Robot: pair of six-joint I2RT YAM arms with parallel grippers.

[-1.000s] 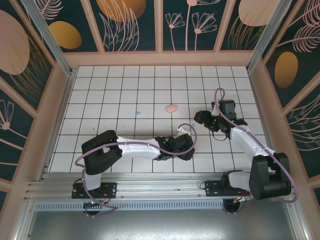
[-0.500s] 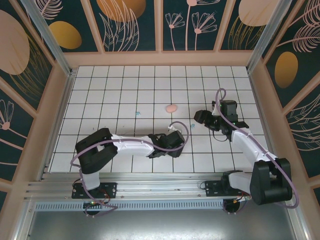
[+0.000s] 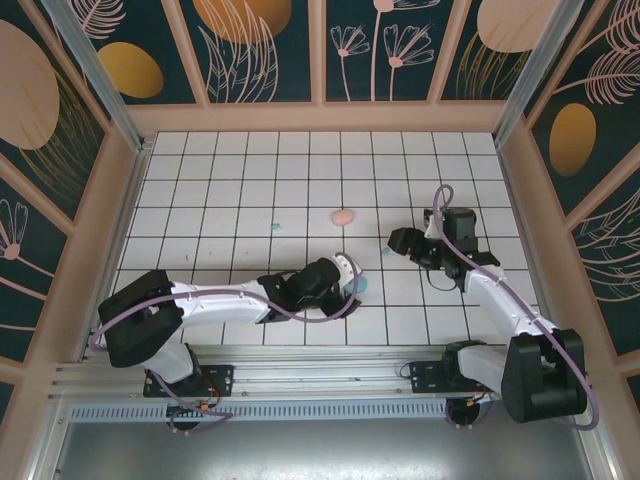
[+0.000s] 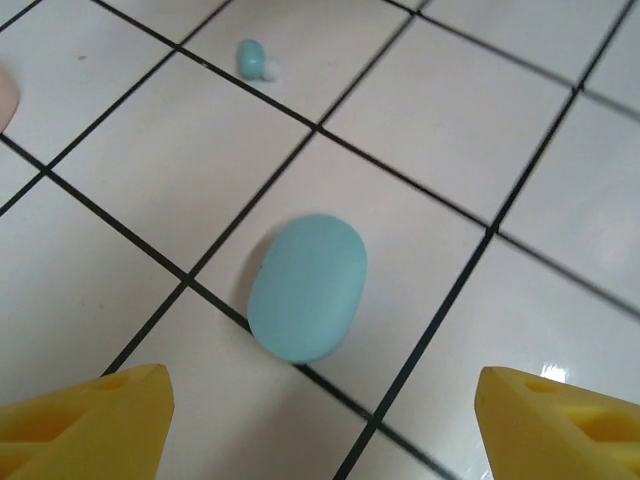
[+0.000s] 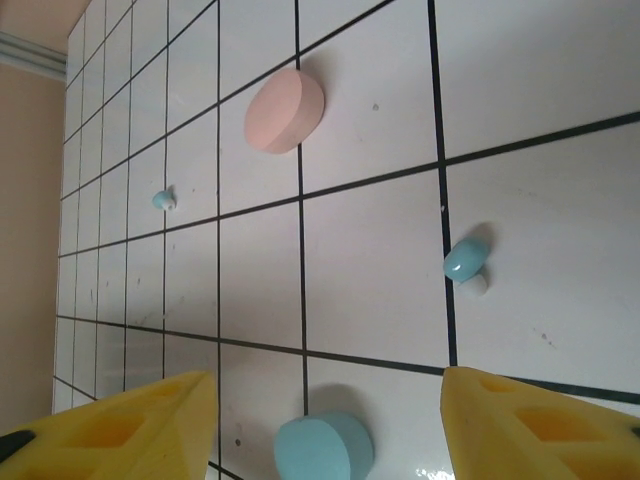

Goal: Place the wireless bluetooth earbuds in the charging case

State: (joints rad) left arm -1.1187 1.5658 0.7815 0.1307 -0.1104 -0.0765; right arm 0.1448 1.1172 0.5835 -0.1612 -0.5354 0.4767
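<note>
Low in the left wrist frame, left gripper [image 4: 320, 425]: stood spread wide, grasped nothing.
Teal case [image 4: 307, 287]: lay mid-frame, just ahead of the gripper.
Blue earbud [image 4: 252, 58]: sat upper left, apart from it.
Right gripper [image 5: 325, 390]: stood released, empty.
Pink case [image 5: 285, 110]: lay upper centre, apparently shut.

A: Arms, quick?
B: Left arm [image 3: 215, 298] and right arm [image 3: 497, 292] have white links with black joints and wrists.
A: Cables?
B: Thin purple cable [image 3: 436, 192] loops along each. Black base brackets [image 3: 190, 380].
A: Fingers?
B: Yellow fingers [image 4: 90, 420], blocky plastic with moulded recesses.
</note>
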